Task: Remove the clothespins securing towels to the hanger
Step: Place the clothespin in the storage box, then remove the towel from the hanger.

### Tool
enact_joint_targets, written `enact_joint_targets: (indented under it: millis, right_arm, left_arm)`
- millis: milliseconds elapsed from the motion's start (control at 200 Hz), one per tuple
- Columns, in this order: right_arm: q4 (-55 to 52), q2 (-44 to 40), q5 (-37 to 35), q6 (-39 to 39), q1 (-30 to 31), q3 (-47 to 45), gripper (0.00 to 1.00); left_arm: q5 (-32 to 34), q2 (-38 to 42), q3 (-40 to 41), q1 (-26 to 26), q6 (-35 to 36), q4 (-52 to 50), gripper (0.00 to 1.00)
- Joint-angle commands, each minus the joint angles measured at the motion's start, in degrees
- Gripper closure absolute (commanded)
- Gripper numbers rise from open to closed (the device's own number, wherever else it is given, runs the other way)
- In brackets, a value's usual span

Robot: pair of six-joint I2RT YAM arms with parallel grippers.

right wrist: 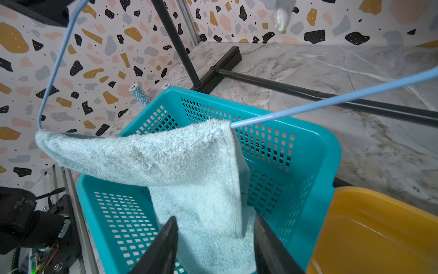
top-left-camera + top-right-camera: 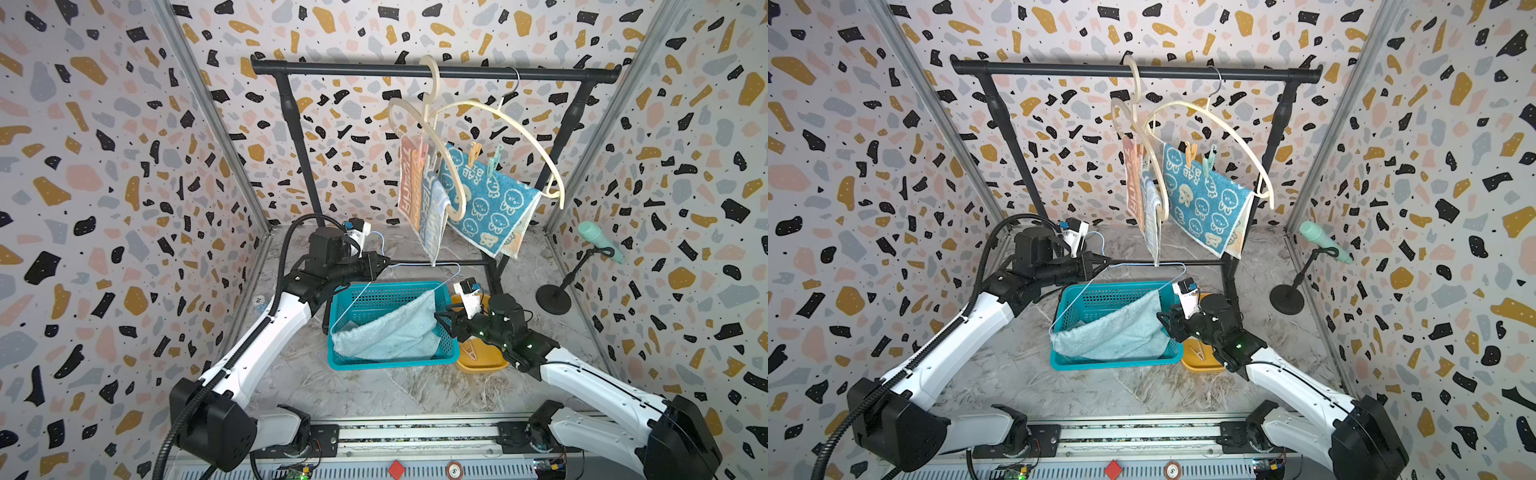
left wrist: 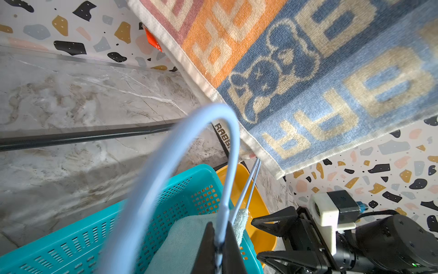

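My left gripper is shut on the hook of a pale blue wire hanger, which it holds above a teal basket. A plain pale blue towel is draped over the hanger's bar and sags into the basket. My right gripper is open, just short of the towel's hanging end. On the rack, a striped towel carries a peach clothespin. A teal rabbit towel is pinned by a yellow clothespin and a mint one.
The teal basket stands at mid table beside a yellow tray that holds a loose clothespin. Two wooden hangers hang from the black rack. A mint microphone on a stand is at the right wall.
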State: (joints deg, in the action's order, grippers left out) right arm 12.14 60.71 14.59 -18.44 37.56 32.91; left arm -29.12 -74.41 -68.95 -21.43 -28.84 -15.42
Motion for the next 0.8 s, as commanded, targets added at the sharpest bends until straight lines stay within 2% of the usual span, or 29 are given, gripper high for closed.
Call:
enact_joint_targets:
  millis: [0, 546, 796]
  right_arm:
    - [5.6, 1.0, 0.4, 0.7, 0.1, 2.6, 0.50]
    - [11.5, 8.9, 2.1, 2.4, -1.5, 5.7, 0.59]
    - [12.2, 11.9, 5.0, 2.7, -1.5, 7.3, 0.68]
  left_arm:
    - [0.4, 1.6, -2.0, 0.4, -0.8, 1.6, 1.00]
    - [0.7, 2.0, -3.9, 0.5, -0.7, 0.4, 1.00]
    - [0.6, 1.7, -4.2, 0.6, -0.7, 0.4, 1.00]
